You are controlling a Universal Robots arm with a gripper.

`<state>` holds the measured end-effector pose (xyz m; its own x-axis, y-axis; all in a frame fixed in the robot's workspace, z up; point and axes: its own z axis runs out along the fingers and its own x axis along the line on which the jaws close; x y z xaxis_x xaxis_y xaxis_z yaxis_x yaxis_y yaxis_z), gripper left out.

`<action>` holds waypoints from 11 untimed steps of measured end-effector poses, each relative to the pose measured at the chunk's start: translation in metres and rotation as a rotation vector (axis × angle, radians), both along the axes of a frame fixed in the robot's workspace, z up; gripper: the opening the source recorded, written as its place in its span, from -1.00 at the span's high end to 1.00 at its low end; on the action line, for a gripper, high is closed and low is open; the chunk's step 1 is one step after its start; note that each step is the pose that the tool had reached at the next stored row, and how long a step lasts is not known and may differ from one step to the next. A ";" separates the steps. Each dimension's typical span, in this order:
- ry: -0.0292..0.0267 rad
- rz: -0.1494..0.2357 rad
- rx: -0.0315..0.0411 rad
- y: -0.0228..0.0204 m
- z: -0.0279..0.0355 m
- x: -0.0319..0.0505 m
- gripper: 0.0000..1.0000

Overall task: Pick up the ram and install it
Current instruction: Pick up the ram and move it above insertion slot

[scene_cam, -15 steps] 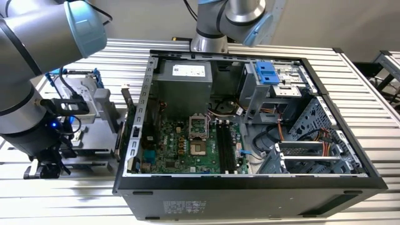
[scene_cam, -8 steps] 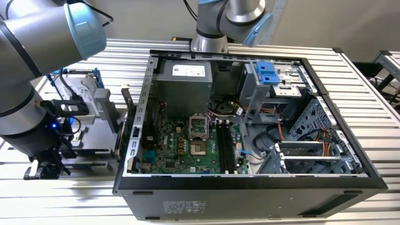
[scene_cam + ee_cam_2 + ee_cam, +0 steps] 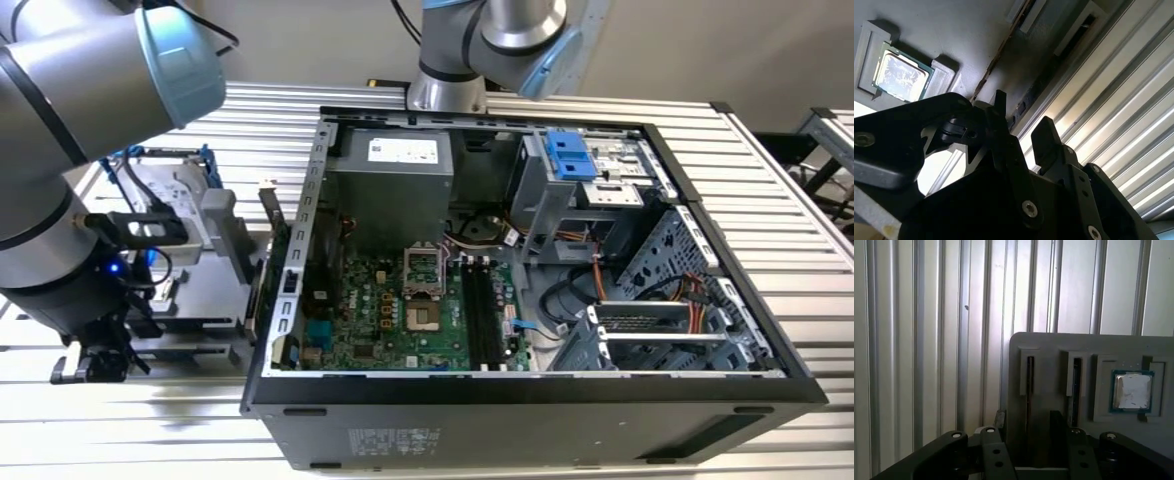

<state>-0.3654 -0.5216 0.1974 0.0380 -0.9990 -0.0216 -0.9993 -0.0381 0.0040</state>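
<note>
Nearest the lens in the first wrist view, the fingers (image 3: 1056, 427) are released: the two dark tips stand apart with a clear gap and clamp nothing. The gap is centred on a narrow slot in a grey holder (image 3: 1054, 347). A thin dark strip stands edge-on in that slot, and I take it for the ram (image 3: 1030, 377). Its long axis runs straight away from the wrist along the slot, so one finger sits on each flat side of it. Whether the tips touch the holder or hang just over it, I cannot tell.

Just beside it on the holder is a second slot (image 3: 1076, 377) with a similar dark line; I cannot tell whether that one holds a stick. Beyond that, the square processor chip (image 3: 1132, 391) sits in its own recess. The finger on that side has raised slot frames close by. The other finger has only the holder's edge and then the bare ribbed bench (image 3: 914, 340).

In the exterior view the fingers hang low at the exterior view's left, outside the opened computer case (image 3: 534, 395). The long black slots (image 3: 481, 315) on the motherboard (image 3: 387, 320) lie well apart from them, with the case wall between. The slots show dark, with no stick that I can make out in them.
</note>
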 end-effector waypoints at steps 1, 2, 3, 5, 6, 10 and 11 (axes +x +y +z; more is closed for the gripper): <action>0.0000 0.001 0.0000 0.0000 0.0000 -0.0002 -1.00; 0.0000 0.001 0.0000 0.0000 0.0000 -0.0002 -1.00; 0.0000 0.001 0.0000 0.0000 0.0000 -0.0002 -1.00; 0.0000 0.001 0.0000 0.0000 0.0000 -0.0002 -1.00; 0.0000 0.001 0.0000 0.0000 0.0000 -0.0002 -1.00; 0.0000 0.001 0.0000 0.0000 0.0000 -0.0002 -1.00; 0.0000 0.001 0.0000 0.0000 0.0000 -0.0002 -1.00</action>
<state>-0.3656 -0.5216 0.1974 0.0392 -0.9990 -0.0216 -0.9992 -0.0393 0.0040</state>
